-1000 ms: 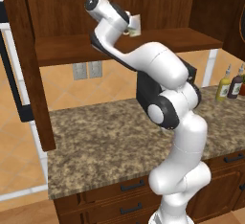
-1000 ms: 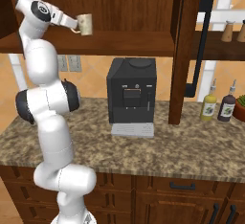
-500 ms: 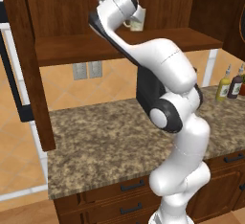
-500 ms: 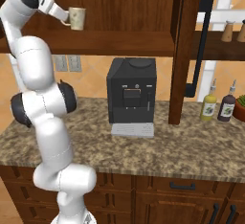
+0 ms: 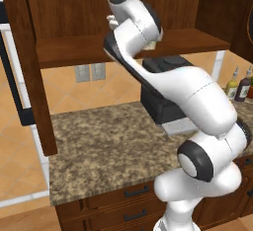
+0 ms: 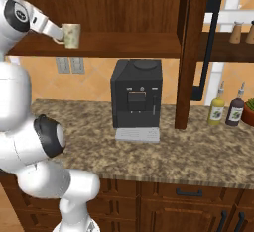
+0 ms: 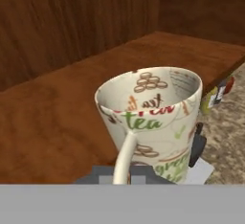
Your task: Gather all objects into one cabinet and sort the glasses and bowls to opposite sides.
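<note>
Hand view: claw (image 6: 58, 33) pinches empty cream mug (image 7: 150, 117) over cabinet shelf (image 7: 57, 122).

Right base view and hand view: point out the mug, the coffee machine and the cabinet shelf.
mug (image 6: 71, 35): right base view, its side wall.
coffee machine (image 6: 136, 97): right base view, its front face.
cabinet shelf (image 7: 57, 108): hand view, bare wood left of mug.

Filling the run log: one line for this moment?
gripper: shut on cream speckled handled mug | mug: upright, by handle, at wooden cabinet shelf | phase: carrying

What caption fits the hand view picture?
Gripper holding a cream mug by its handle, above the wooden cabinet shelf.
</note>
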